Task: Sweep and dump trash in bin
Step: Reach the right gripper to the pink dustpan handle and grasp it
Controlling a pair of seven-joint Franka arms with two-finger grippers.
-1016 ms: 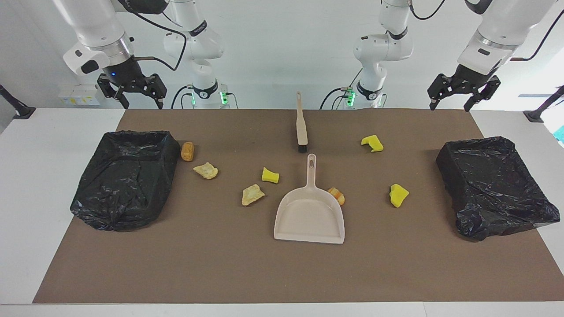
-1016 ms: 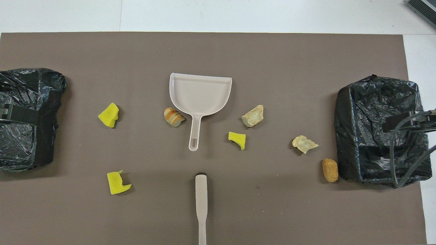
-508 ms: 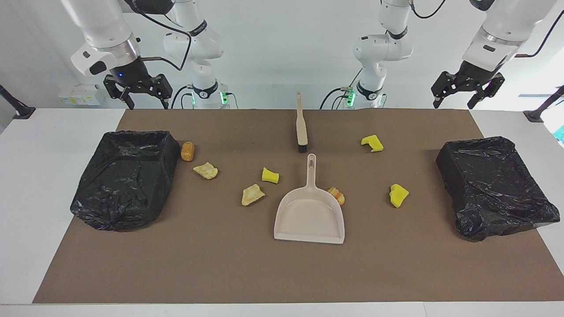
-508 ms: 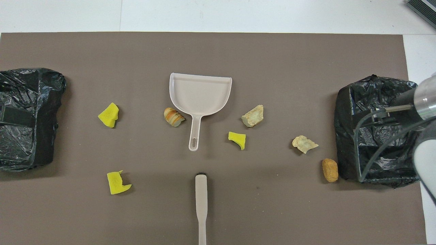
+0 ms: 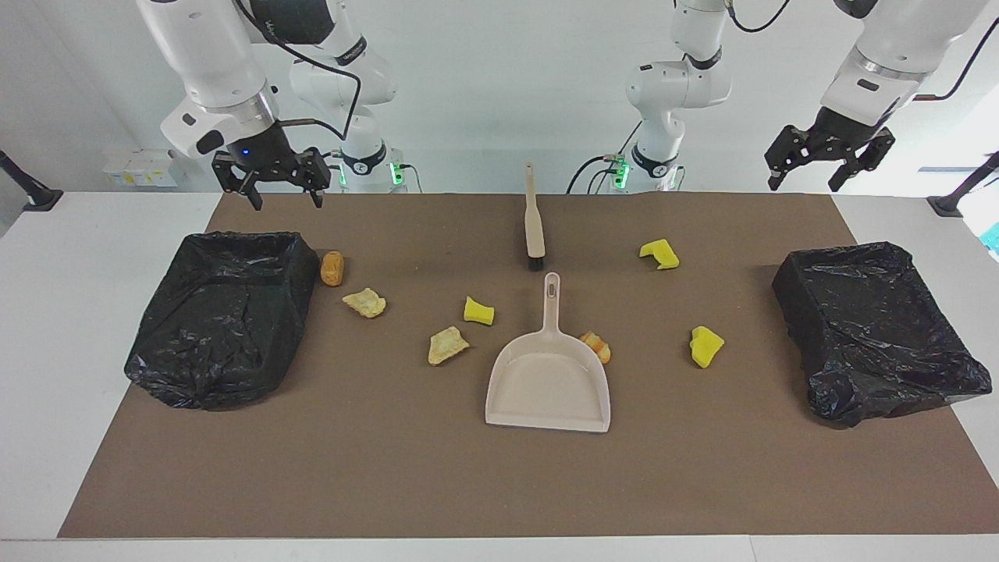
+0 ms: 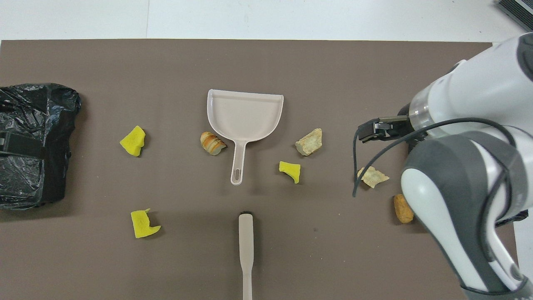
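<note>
Trash lies scattered on the brown mat: a brown oval lump (image 5: 332, 268) beside one bin, two tan crusty bits (image 5: 364, 302) (image 5: 447, 344), three yellow foam pieces (image 5: 478, 311) (image 5: 659, 254) (image 5: 705, 346), and an orange-striped piece (image 5: 596, 346) against the beige dustpan (image 5: 548, 382). The beige brush (image 5: 534, 226) lies nearer the robots than the dustpan's handle. Two black-bagged bins (image 5: 222, 312) (image 5: 874, 328) stand at the mat's ends. My right gripper (image 5: 287, 204) hangs open and empty over the mat between the dustpan and the bin at its end. My left gripper (image 5: 801, 186) hangs open and empty over the other end's bin.
In the overhead view the right arm (image 6: 466, 158) covers the bin at its end of the table. The mat (image 6: 291, 258) has bare stretches between the scattered pieces. White table (image 5: 47, 351) surrounds the mat.
The right arm has swung inward toward the table's middle and lower, now covering its bin in the overhead view. The left gripper has barely moved. Nothing on the mat has moved.
</note>
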